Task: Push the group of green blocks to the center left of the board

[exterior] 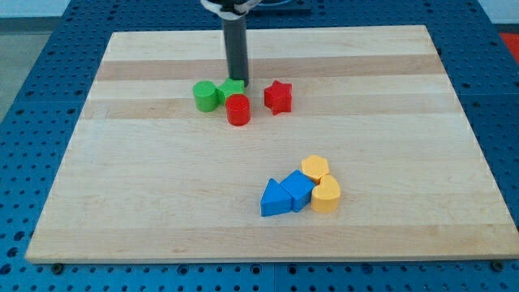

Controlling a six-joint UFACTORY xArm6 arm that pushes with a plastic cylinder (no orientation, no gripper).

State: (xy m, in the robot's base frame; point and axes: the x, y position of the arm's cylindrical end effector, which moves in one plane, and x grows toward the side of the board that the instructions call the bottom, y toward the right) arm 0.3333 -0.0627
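A green cylinder (205,96) stands in the upper middle of the wooden board (122,178). A second green block (229,87), its shape partly hidden, sits just to its right and touches it. My tip (238,82) is at the upper right edge of that second green block, touching or nearly touching it. A red cylinder (238,109) stands right below the second green block, against it.
A red star block (277,96) lies to the right of the tip. Lower down, right of centre, a blue triangle (275,199), a blue cube (297,191), a yellow hexagon (315,169) and a yellow rounded block (326,195) sit clustered together.
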